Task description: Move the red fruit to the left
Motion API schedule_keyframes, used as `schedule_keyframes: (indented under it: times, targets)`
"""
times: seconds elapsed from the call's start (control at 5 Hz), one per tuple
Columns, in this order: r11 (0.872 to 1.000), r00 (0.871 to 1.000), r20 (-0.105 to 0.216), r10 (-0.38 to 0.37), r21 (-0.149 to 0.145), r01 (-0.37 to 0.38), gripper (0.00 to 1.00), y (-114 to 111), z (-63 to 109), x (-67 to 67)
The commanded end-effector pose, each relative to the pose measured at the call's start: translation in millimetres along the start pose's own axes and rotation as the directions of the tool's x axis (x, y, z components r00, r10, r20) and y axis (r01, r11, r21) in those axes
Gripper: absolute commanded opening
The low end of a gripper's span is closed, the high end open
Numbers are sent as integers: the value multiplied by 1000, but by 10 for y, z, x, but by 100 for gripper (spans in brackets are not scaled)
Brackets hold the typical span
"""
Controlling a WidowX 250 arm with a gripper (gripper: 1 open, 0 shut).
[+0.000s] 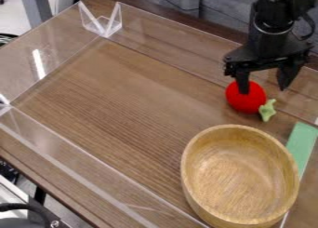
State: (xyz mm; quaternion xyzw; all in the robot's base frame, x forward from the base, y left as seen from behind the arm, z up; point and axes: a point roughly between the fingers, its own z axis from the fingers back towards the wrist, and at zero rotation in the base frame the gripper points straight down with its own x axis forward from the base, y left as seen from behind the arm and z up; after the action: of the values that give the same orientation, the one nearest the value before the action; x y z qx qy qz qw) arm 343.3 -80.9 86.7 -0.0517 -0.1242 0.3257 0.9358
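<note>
The red fruit (247,97) is small, round and matte, with a green leafy stem at its right side. It rests on the wooden table (125,101) near the right edge, just beyond the wooden bowl. My black gripper (266,73) hangs just above the fruit, pointing down, its two fingers spread wide. One finger (241,80) sits over the fruit's upper left and the other is off to the right. Nothing is between the fingers and the fruit is not touched.
A large round wooden bowl (241,177) stands at the front right. A green flat strip (303,142) lies by the bowl's right side. Clear plastic walls (37,64) fence the table's left and front edges.
</note>
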Motion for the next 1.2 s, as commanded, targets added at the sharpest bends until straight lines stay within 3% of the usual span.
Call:
schedule_keyframes:
  times: [0.0,0.4,0.8,1.0]
  targets:
    - [996,998,58,-33,-84,38,100,-87,333,202]
    - [998,998,53,-38,-51,41,100,50,135,228]
    - [1000,998,58,20,-3,-20,100,-13,-49,211]
    - [995,993,70,98,20,-100,100,22,-108,230]
